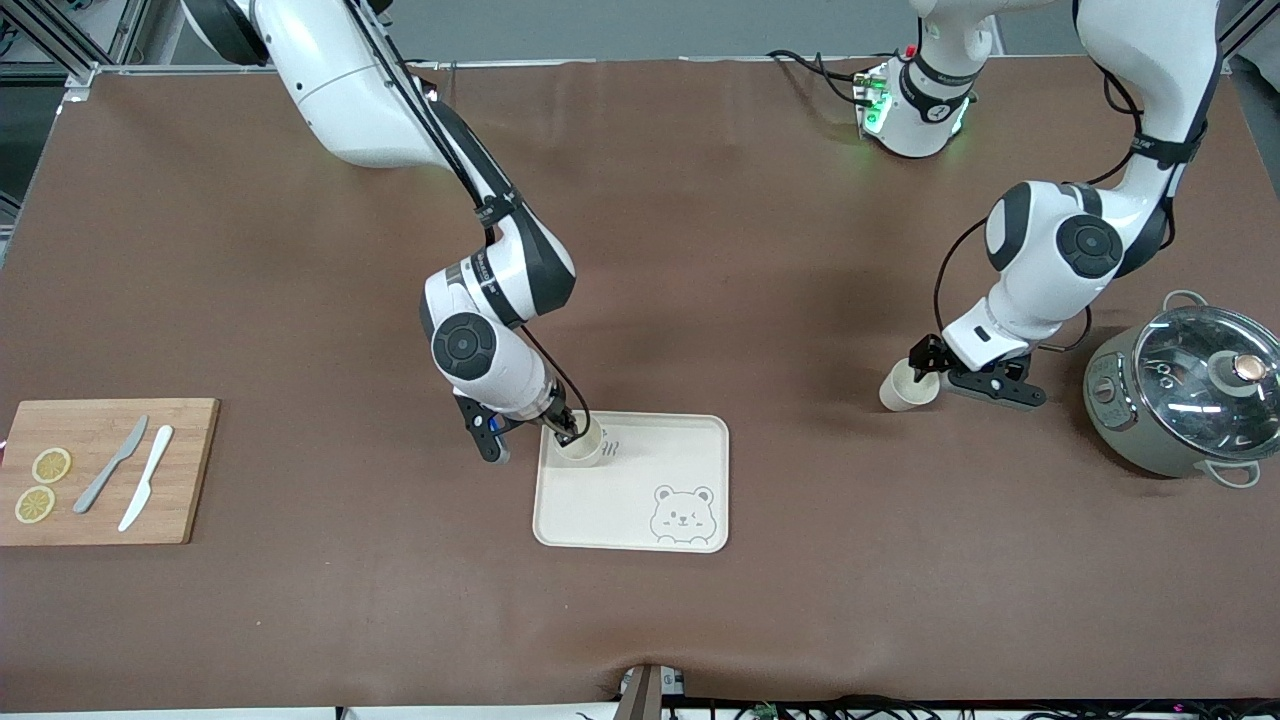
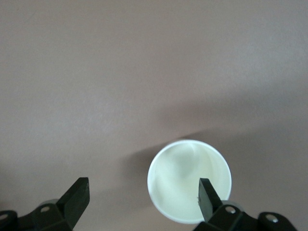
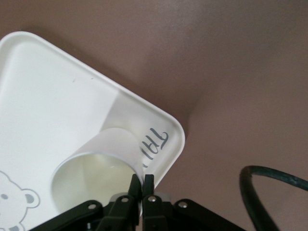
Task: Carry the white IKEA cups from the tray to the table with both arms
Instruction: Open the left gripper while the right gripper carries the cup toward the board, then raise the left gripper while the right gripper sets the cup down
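One white cup sits on the cream bear tray, in the corner toward the right arm's base. My right gripper is shut on that cup's rim, one finger inside and one outside. A second white cup rests on the brown table toward the left arm's end. My left gripper is open just above it. One of its fingers is over the cup's mouth, the other stands well outside the cup.
A bamboo board with lemon slices and two knives lies at the right arm's end. A grey pot with a glass lid stands close beside the left gripper. A black cable hangs near the right wrist.
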